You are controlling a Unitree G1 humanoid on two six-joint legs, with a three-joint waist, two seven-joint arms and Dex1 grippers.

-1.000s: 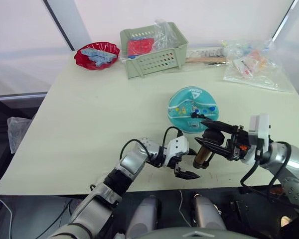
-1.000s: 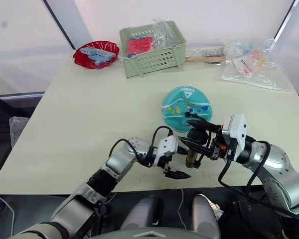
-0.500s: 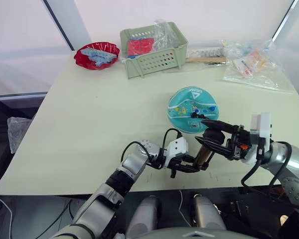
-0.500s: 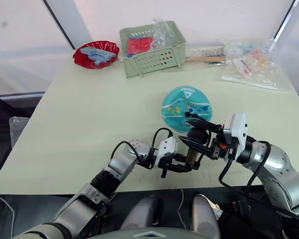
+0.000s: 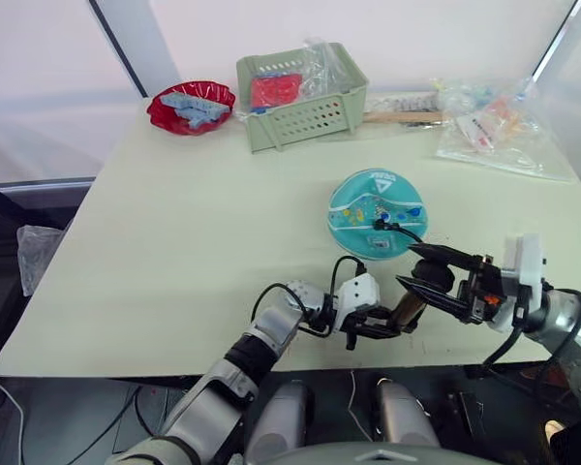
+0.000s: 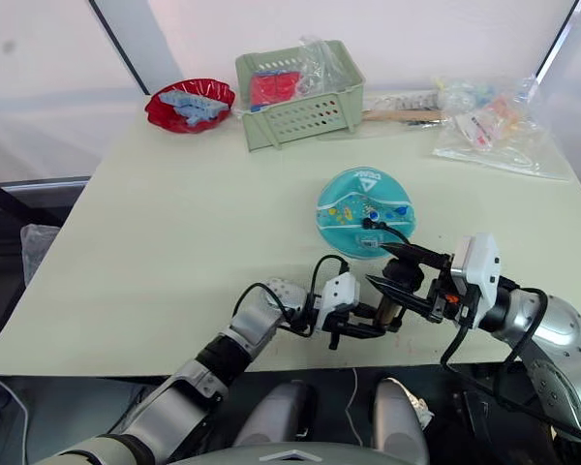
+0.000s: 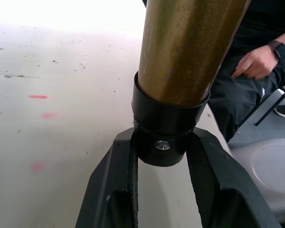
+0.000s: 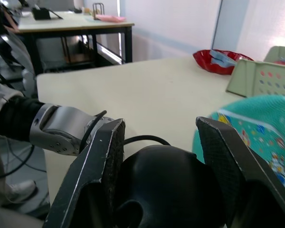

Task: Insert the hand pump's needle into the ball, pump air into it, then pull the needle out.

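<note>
The ball (image 5: 376, 213) is teal with small coloured cartoon prints and a white triangle logo. It rests on the counter (image 5: 194, 223), right of centre and toward the near edge. The pump (image 5: 408, 308) has a bronze-gold cylinder with black end caps. It stands tilted near the counter's near edge, just in front of the ball. Its thin black hose (image 5: 399, 230) curves up to the ball's near side, where the needle fitting (image 5: 377, 225) touches the surface.

- Both eye views looked down from the head over the whole desk (image 5: 174, 242), sharing it.
- Each wrist view sat close, looking along its own fingers.
</note>
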